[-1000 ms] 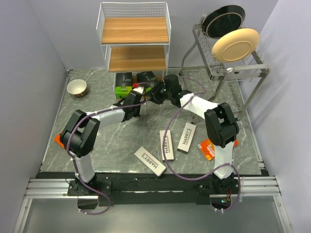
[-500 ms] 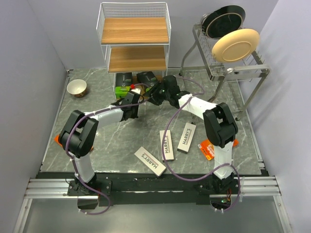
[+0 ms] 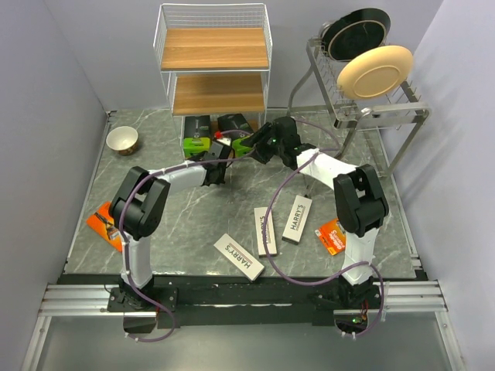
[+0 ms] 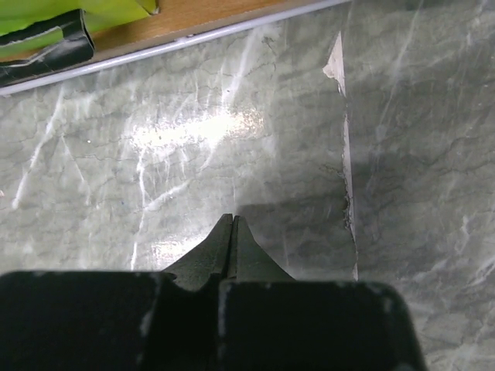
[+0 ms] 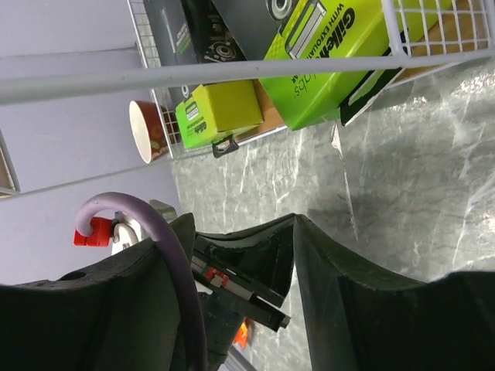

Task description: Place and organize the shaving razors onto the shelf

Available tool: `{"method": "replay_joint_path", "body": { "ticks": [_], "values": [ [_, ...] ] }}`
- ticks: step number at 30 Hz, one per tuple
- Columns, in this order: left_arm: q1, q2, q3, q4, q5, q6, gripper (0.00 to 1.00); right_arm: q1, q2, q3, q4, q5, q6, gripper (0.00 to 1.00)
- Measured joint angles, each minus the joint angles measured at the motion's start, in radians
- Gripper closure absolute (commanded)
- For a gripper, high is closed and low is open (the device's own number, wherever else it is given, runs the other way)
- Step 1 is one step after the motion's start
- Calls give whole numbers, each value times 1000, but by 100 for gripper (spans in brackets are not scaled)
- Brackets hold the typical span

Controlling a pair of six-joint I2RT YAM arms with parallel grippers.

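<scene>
**Shelf.** White wire-frame shelf with three brown wooden tiers point(image 3: 213, 48), standing at the far edge of the grey marbled table top point(image 3: 193, 216).

**Razors on the shelf.** Two black razor boxes with lime-green ends lie side by side on the bottom tier: the left box point(image 3: 196, 133) and the right box point(image 3: 234, 126). Their green ends face the arms.

**Razors on the table, well apart from the shelf.**
- Three long white "HARRY'S" boxes lie flat:
  - The diagonal box point(image 3: 238, 256) is nearest the arm bases.
  - The middle box point(image 3: 266, 230) and the outer box point(image 3: 297, 218) lie just beside one another.
  - Whether the diagonal box touches the middle box cannot be told.
- Two flat orange razor packs:
  - The left orange pack point(image 3: 104, 224) lies beside the left arm's elbow.
  - The right orange pack point(image 3: 332, 236) is partly hidden by the right arm.

**Left gripper** point(image 4: 232, 222). Its fingers are pressed together with nothing between them. It sits low over the marble, just in front of the bottom tier.

**Right gripper** point(image 3: 249, 147). It is just in front of the right box and close beside the left gripper. How wide its jaws stand cannot be told.

**Other articles.**
- A small round bowl, white inside point(image 3: 122, 140), sits left of the shelf.
- A grey metal dish rack point(image 3: 402, 108) stands right of the shelf. It holds a black plate point(image 3: 354, 32) and a cream plate point(image 3: 375, 71), both on edge.
</scene>
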Motion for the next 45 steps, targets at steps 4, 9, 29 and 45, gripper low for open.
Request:
{"method": "replay_joint_path", "body": {
  "ticks": [4, 9, 29, 45],
  "values": [
    [0, 2, 4, -5, -16, 0, 99, -1, 0, 2, 7, -16, 12, 30],
    [11, 48, 35, -12, -53, -6, 99, -11, -1, 21, 23, -35, 2, 24],
    [30, -71, -101, -65, -111, -50, 99, 13, 16, 43, -113, 19, 72, 51],
    [83, -290, -152, -35, -67, -94, 99, -32, 179, 117, -176, 202, 117, 53]
  ]
}}
